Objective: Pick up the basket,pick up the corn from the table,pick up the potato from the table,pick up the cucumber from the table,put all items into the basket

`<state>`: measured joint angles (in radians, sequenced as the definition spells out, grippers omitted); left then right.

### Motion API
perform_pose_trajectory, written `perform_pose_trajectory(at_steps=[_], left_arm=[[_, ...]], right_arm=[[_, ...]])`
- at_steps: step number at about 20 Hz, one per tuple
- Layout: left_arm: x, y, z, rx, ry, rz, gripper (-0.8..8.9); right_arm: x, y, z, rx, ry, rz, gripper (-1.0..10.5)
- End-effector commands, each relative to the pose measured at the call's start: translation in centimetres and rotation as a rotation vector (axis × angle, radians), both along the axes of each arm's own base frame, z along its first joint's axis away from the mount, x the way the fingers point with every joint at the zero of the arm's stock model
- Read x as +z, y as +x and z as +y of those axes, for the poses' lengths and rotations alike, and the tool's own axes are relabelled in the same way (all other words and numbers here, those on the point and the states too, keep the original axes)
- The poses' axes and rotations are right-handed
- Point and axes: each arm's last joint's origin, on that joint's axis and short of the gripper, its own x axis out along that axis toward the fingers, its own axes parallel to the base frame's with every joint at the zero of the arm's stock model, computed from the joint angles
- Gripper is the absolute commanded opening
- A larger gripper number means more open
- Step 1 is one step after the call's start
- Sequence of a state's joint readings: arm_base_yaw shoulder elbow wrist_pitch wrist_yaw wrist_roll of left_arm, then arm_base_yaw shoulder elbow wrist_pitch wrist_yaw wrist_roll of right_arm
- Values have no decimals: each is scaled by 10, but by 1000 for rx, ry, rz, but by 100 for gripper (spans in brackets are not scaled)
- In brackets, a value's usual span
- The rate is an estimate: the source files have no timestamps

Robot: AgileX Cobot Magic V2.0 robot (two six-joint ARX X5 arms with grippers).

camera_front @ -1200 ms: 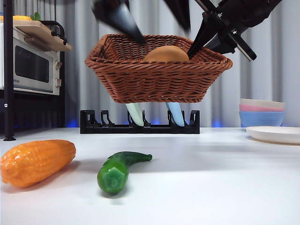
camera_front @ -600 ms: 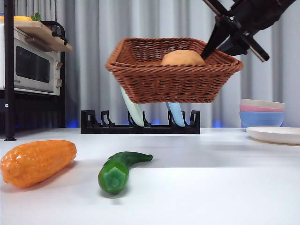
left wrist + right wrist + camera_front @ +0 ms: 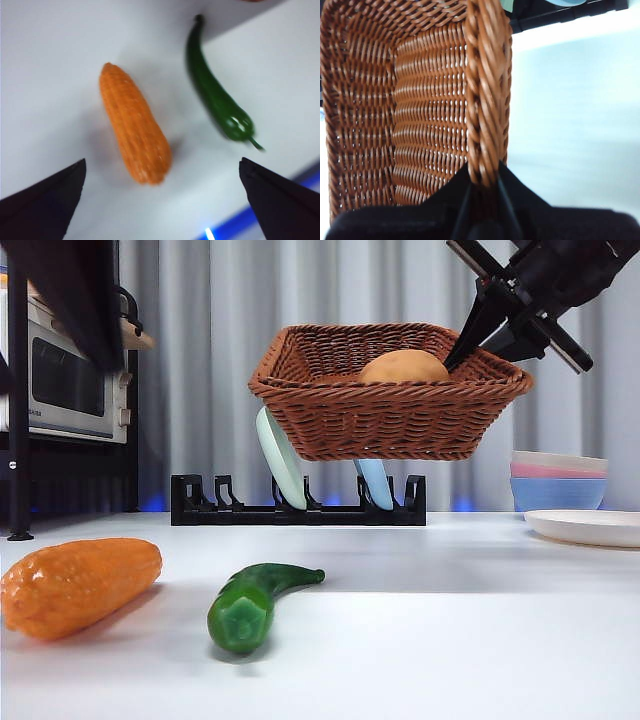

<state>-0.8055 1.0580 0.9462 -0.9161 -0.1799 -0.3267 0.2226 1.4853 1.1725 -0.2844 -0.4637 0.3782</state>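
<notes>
My right gripper [image 3: 478, 338] is shut on the braided rim of the basket [image 3: 390, 400] and holds it in the air above the table [image 3: 450, 640]. The right wrist view shows its jaws [image 3: 482, 181] pinching the rim [image 3: 487, 100]. The potato [image 3: 403, 367] lies inside the basket. The corn [image 3: 80, 585] lies on the table at the front left, with the cucumber [image 3: 255, 602] beside it. My left gripper [image 3: 162, 167] is open and empty above the corn [image 3: 135, 130] and cucumber [image 3: 215, 90]. It shows as a dark blur [image 3: 70, 295] at the top left.
A black dish rack [image 3: 200, 508] with two plates stands behind, under the basket. A microwave [image 3: 65, 380] on a shelf is at the far left. Stacked pastel bowls [image 3: 558, 480] and a white plate [image 3: 590, 527] are at the right.
The basket with the potato has moved to the right in my right gripper. My left arm has left the basket and moved to the upper left, above the corn.
</notes>
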Motion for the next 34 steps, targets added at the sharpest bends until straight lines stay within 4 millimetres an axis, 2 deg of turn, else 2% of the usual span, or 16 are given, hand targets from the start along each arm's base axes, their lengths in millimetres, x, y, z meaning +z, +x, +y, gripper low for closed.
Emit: perform_pose_trajectory(at_steps=[1,4,7,12,15,17,20,22,25,27,28,31,34], left_arm=[[-15,21,-7,21,24,18,526],[-36,52,-12,14,-23,98,525],[-59,76,-7,42,-4,180,525],[-86,96,1,48,-5,310,504],[-95,99,1,36,13,341,265],[-95,100,1,9,23,333,-14],[-93,94,3,-51,35,368,-8],[-80,81,7,-176,11,446,-8],[-34,49,14,-524,-186,555,-8],[5,33,18,-710,-357,462,-8],[26,30,18,-764,-436,344,-8],[78,40,13,-736,-553,-14,-8],[107,66,4,-466,-615,-291,-8]], right_arm=[[6,0,0,2,20,-18,-11],[6,0,0,2,19,-14,-11],[6,0,0,2,18,-13,-11],[5,0,0,1,16,-6,-11],[5,0,0,1,17,-6,-11],[5,0,0,1,17,-6,-11],[5,0,0,1,16,-6,-11],[5,0,0,1,16,-7,-11],[6,0,0,-1,15,-7,-11],[6,0,0,0,15,-7,-11],[6,0,1,1,16,-7,-11],[5,-2,5,17,16,-3,-11],[5,-5,15,49,13,6,-11]])
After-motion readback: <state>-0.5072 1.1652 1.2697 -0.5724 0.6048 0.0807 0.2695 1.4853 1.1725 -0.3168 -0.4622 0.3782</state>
